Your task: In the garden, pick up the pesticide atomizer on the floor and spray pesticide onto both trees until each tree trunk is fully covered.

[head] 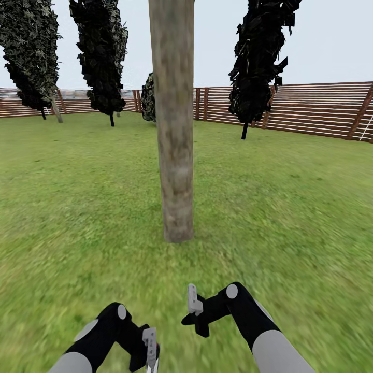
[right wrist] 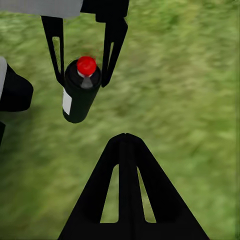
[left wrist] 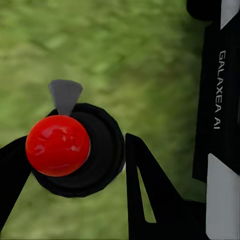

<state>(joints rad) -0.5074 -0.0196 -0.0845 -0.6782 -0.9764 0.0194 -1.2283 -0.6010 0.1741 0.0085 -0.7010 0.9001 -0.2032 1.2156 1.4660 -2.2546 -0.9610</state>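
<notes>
A thick mottled grey-brown tree trunk (head: 176,129) rises from the lawn (head: 290,217) straight ahead, a short way beyond both grippers. The pesticide atomizer (right wrist: 77,100) is a black can with a red cap (left wrist: 57,145) and a white label. My left gripper (right wrist: 84,75) is shut on it just below the cap, and the can hangs over the grass. In the head view the left gripper (head: 150,349) is low at the bottom edge, where the can is hidden. My right gripper (head: 192,301) is beside it, shut with nothing held (right wrist: 126,137).
A brown slatted fence (head: 316,109) rings the grass. Dark slim cypress-like trees stand at the back right (head: 256,57) and back left (head: 101,52). A pale thin leaning trunk (head: 56,110) shows far at the back left. Open grass lies on both sides of the near trunk.
</notes>
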